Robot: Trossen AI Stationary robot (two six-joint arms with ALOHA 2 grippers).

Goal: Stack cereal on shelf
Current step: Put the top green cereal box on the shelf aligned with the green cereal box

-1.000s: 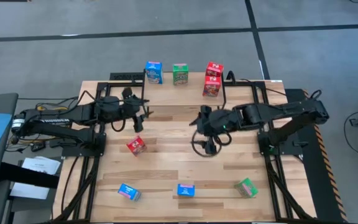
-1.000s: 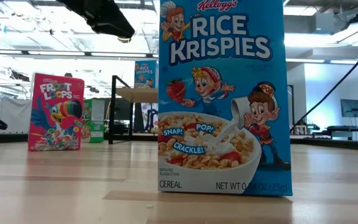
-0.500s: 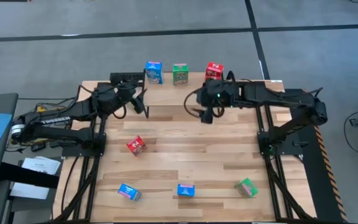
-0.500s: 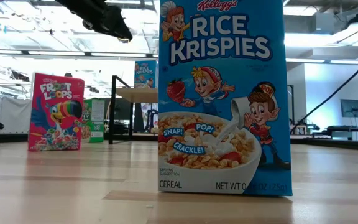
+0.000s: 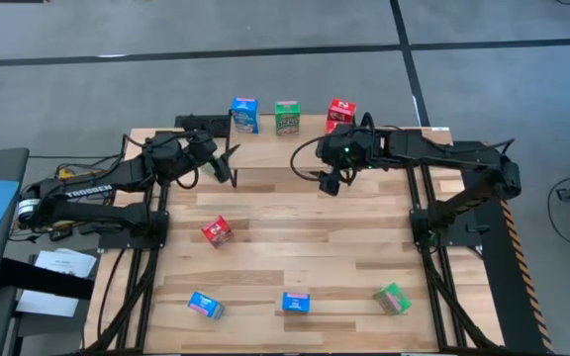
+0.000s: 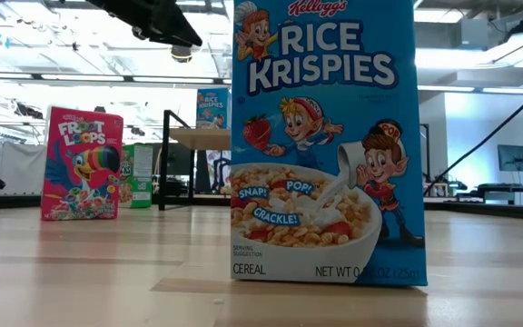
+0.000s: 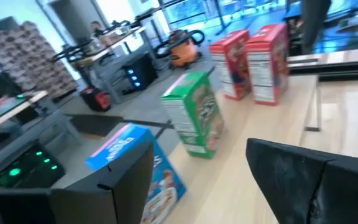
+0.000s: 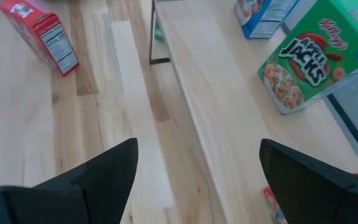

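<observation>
Shelf [image 5: 265, 148] at table's far edge: blue box [image 5: 244, 114], green box [image 5: 287, 118], two red boxes [image 5: 340, 112] seen standing on it. Red boxes unmoved since a second ago, one in front of the other. Right gripper [image 5: 331, 181] moved toward them, fingers wide, empty. Left gripper [image 5: 228, 170] beside shelf's left end, fingers part-open, nothing held. Left on tabletop: red box [image 5: 216, 230], two blue boxes [image 5: 205, 305] [image 5: 296, 302], two green boxes [image 5: 392, 298]. Stacking judged roughly half done.

Closest to the low camera, the blue box [image 6: 323, 141] reads "Kellogg's RICE KRISPIES", "SNAP! CRACKLE! POP!", "CEREAL" and "NET WT". Farther back, the red box [image 6: 82, 164] says "FROOT LOOPS". On the shelf, the green box [image 8: 316, 53] reads "APPLE JACKS". "TROSSEN" runs along the left arm [image 5: 82, 190].
</observation>
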